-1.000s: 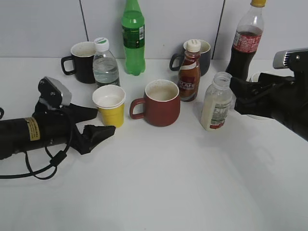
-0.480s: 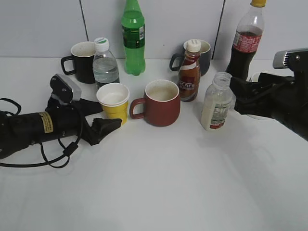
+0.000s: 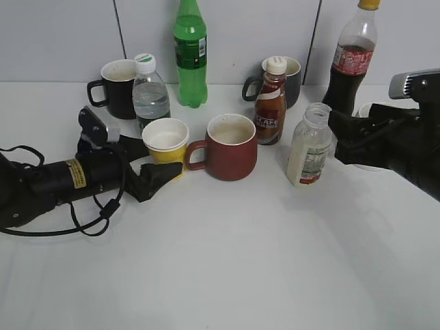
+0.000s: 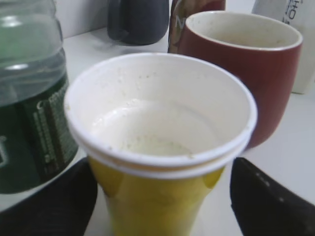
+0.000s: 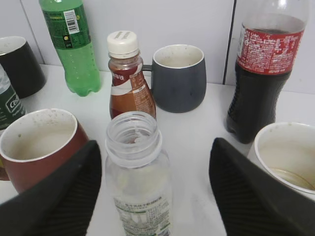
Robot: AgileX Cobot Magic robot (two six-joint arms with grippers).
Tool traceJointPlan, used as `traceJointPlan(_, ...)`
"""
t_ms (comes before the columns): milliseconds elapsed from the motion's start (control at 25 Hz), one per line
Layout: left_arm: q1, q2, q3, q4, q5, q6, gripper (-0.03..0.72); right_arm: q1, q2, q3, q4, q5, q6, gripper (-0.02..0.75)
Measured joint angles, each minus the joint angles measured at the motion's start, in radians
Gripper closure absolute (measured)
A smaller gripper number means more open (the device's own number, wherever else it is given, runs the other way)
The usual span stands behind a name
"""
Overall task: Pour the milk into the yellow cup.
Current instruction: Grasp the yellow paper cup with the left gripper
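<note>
**Status: both sets of fingers open at or near their targets, pour not started**

The left fingers point(image 4: 49, 206) are spread wide with one on each side of the yellow cup point(image 4: 160, 147). In the left wrist view a gap shows between each finger and the cup wall, so nothing is clamped. The left gripper point(image 3: 148, 161) lies low over the desk point(image 3: 227, 261), and the cup stands upright between its fingers, in front of the capped water bottle point(image 3: 150, 93) and just left of the reddish-brown mug point(image 3: 230, 146). The cup interior is white with only a faint residue; no pool of milk is visible in it.

Behind the mug stand the green soda bottle point(image 3: 190, 53) and the brown coffee bottle point(image 3: 271, 103), with a grey mug point(image 5: 178, 77) behind that.

The milk bottle point(image 3: 309, 146) stands upright and capless on the desk, right of the coffee bottle, its white contents in the lower part. The right fingers point(image 5: 59, 191) are also spread wide, just short of the bottle, to its right; the right gripper point(image 3: 338, 135) sits just beside the bottle neck.

Judged progress: early. Only the left approach appears complete. Remaining steps: move the right fingers around the bottle, close on it, lift it, carry it over the yellow cup, tilt and pour.
</note>
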Motion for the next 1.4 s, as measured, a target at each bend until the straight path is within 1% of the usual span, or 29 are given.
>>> traceJointPlan(320,0.000,0.030,-0.023,-0.018,-0.060,0.000,0.052,0.000,0.014,0.000,0.000,-0.007,0.000,0.224)
traceJointPlan(760,-0.001,0.080,-0.073,-0.006,-0.069,0.000,0.092,0.000,0.064,0.000,0.001,-0.054,0.000,0.237)
traceJointPlan(960,-0.018,0.084,-0.112,-0.006,-0.056,0.000,0.095,0.000,0.064,0.000,0.001,-0.055,0.000,0.237)
traceJointPlan(1000,-0.025,0.090,-0.123,-0.006,-0.036,0.000,0.110,0.000,0.064,0.000,0.001,-0.056,0.000,0.237)
traceJointPlan(1040,-0.025,0.090,-0.123,-0.006,-0.036,0.000,0.110,0.000,0.064,0.000,0.001,-0.056,0.000,0.237)
traceJointPlan(1080,-0.026,0.091,-0.124,-0.005,-0.026,0.000,0.154,0.000,0.064,0.000,0.001,-0.056,0.000,0.237)
traceJointPlan(1160,-0.026,0.091,-0.124,-0.005,-0.024,0.000,0.200,0.000,0.064,0.000,0.001,-0.057,0.000,0.237)
traceJointPlan(1200,-0.021,0.091,-0.124,-0.004,-0.022,0.000,0.262,0.000,0.064,0.000,0.001,-0.057,0.000,0.237)
traceJointPlan(1240,-0.020,0.091,-0.124,-0.003,-0.019,0.000,0.296,0.000,0.064,0.000,0.001,-0.057,0.000,0.237)
traceJointPlan(1320,-0.006,0.091,-0.124,-0.002,-0.019,0.000,0.360,0.000,0.064,0.000,0.001,-0.057,0.000,0.237)
traceJointPlan(1400,0.014,0.091,-0.112,0.003,-0.025,0.000,0.400,0.000,0.064,0.000,0.001,-0.057,0.000,0.237)
